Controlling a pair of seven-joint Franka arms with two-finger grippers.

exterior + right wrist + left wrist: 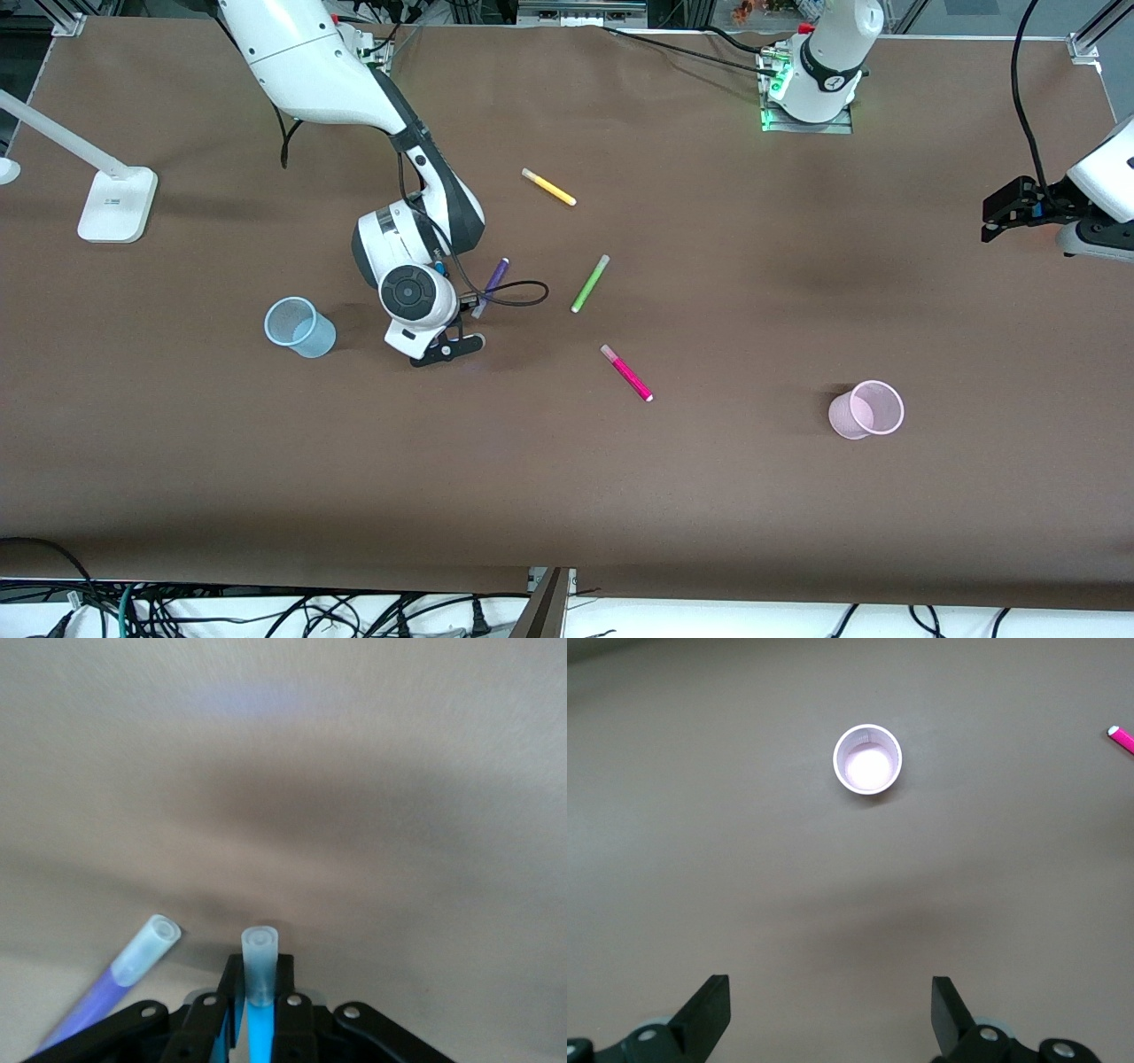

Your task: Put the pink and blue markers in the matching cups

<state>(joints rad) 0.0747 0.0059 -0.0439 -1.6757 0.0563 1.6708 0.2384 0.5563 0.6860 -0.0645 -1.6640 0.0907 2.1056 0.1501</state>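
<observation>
Pink cup (866, 408) sits lowest on the brown desk (567, 496), toward the left arm's end, and the pink marker (627, 373) lies flat between it and the right gripper (447, 347). No writing can be read on anything. That right gripper is down low at the desk, its jaws squeezed shut on the blue marker (260, 979), whose pale cap pokes out past the fingertips. Just beside those jaws lies the purple pen (493, 283), and the blue cup (299, 326) stands near them, toward the right arm's end. Farther off lie a green pen (590, 283) and a yellow pen (548, 187). Up high, the left gripper (831, 1010) waits with its jaws wide open and empty, over bare desk near the pink cup.
</observation>
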